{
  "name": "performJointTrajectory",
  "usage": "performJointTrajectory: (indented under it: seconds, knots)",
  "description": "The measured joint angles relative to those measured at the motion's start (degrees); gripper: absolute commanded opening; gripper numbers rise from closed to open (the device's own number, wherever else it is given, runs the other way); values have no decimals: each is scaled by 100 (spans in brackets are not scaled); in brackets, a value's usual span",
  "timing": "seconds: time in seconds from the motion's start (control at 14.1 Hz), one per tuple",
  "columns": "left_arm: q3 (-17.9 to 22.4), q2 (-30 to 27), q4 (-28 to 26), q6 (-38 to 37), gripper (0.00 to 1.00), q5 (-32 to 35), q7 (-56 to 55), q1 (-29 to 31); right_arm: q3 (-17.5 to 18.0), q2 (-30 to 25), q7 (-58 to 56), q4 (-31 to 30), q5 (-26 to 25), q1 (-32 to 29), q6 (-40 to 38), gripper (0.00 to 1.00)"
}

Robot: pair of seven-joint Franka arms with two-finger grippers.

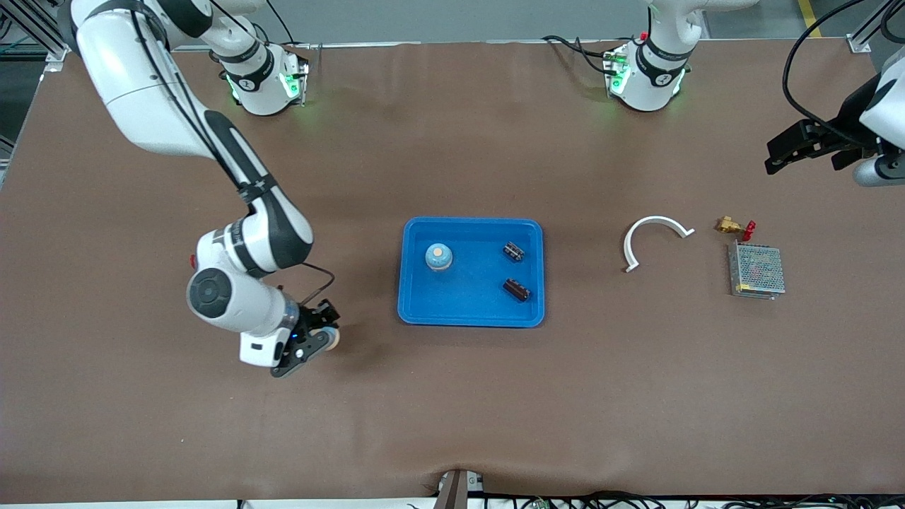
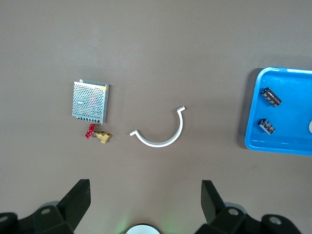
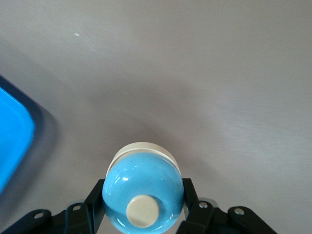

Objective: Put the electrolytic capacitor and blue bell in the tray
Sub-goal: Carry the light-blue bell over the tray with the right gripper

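My right gripper (image 1: 324,340) is shut on a blue bell (image 3: 142,181) with a cream button and base, over bare table beside the tray toward the right arm's end. The bright-blue tray (image 1: 472,319) lies mid-table; its corner shows in the right wrist view (image 3: 12,141). In it stand another blue bell (image 1: 438,256) and two dark electrolytic capacitors (image 1: 514,251) (image 1: 517,289). The left wrist view also shows both capacitors (image 2: 270,96) (image 2: 266,126). My left gripper (image 1: 776,160) hangs open and empty above the left arm's end of the table, waiting.
Toward the left arm's end lie a white curved plastic piece (image 1: 654,237), a small brass valve with a red handle (image 1: 734,227) and a metal mesh-covered box (image 1: 756,271). Brown table surface runs all round the tray.
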Motion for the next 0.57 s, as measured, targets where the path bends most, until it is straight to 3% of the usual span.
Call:
performJointTrajectory:
  seconds: [0.57]
  knots:
    - [-1,-7,1,0,100,0,178,-56,16,-4,2353,0,-26,1121,25,46]
